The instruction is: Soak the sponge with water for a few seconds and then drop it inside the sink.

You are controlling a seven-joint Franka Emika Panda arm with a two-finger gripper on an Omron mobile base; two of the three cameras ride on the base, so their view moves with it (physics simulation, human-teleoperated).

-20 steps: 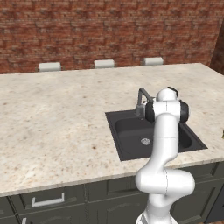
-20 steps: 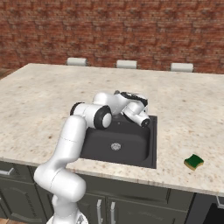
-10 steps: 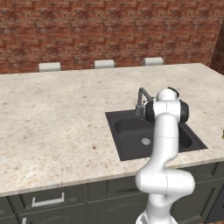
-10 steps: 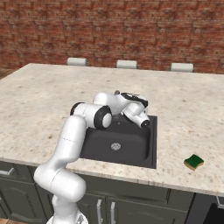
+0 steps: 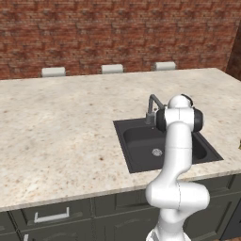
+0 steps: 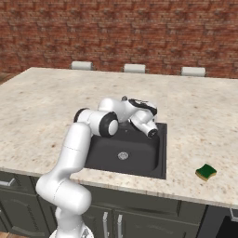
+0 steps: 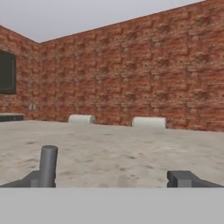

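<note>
The sponge (image 6: 206, 172), yellow with a green top, lies on the counter to the right of the sink (image 6: 160, 160), near the front edge. The sink (image 5: 134, 162) is a dark basin with a silver drain (image 5: 157, 152) and a grey faucet (image 5: 152, 106) at its back. My arm is folded over the basin, with the hand low by the faucet and far from the sponge. In the hand view my gripper (image 7: 107, 180) is open and empty, looking level across the counter at the brick wall. A grey upright post (image 7: 48, 164), probably the faucet, rises by the left fingertip. The water is out of view.
The speckled stone counter (image 5: 70, 132) stretches wide to the left of the sink. Three white chair backs (image 5: 112, 68) line its far edge before the brick wall. Dark cabinet fronts (image 5: 52, 216) run under the front edge.
</note>
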